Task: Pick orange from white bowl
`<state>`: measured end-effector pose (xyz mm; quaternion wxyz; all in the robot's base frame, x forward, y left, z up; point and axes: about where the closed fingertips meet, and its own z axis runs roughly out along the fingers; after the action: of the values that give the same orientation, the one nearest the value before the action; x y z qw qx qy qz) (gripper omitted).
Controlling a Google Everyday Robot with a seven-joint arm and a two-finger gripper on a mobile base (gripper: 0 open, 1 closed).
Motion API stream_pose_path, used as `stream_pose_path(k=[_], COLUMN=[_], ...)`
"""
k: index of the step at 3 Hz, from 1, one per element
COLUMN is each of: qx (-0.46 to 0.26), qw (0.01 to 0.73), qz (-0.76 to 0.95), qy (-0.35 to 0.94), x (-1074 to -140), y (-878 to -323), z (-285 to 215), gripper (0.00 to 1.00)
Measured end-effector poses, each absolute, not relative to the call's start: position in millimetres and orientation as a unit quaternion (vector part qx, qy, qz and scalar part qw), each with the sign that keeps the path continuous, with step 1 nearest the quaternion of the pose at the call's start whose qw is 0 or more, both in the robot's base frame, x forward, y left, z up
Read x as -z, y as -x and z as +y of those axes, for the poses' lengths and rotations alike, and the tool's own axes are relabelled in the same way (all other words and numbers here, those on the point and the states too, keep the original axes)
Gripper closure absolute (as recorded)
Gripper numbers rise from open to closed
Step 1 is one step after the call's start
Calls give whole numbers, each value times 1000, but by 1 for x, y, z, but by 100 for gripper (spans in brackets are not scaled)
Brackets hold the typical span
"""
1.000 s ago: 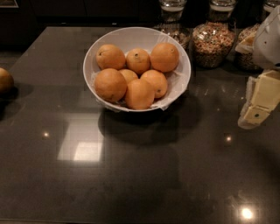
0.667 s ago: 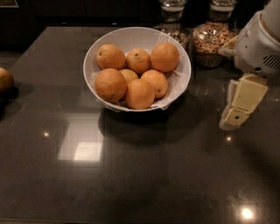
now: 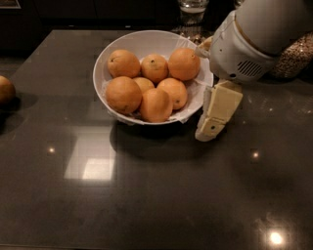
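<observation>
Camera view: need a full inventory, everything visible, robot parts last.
white bowl: one, white, centre-back of the table
oranges: seven, orange, all in the white bowl
largest orange: one of the seven, orange, front-left of the pile
lone fruit: one, orange-brown, on the table at the left edge, cut off by the frame
glass jar: one, clear, behind the bowl at the top edge
grain jar: one, clear with brownish grains, back right, partly hidden by the arm
table: one, dark and glossy, under everything
arm: one, white, coming in from the upper right
gripper: one, cream, pointing down just right of the bowl's rim
</observation>
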<state>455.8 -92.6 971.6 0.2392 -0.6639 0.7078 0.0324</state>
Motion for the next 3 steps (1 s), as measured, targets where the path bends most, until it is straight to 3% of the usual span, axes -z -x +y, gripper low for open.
stream_pose_path(k=[1,3], qx=[-56,-65], qw=[255,259], qz=[681,670], qy=[684,693], x=[-971,-957], y=[-453,-455], z=[-55,-32], gripper=[0,0])
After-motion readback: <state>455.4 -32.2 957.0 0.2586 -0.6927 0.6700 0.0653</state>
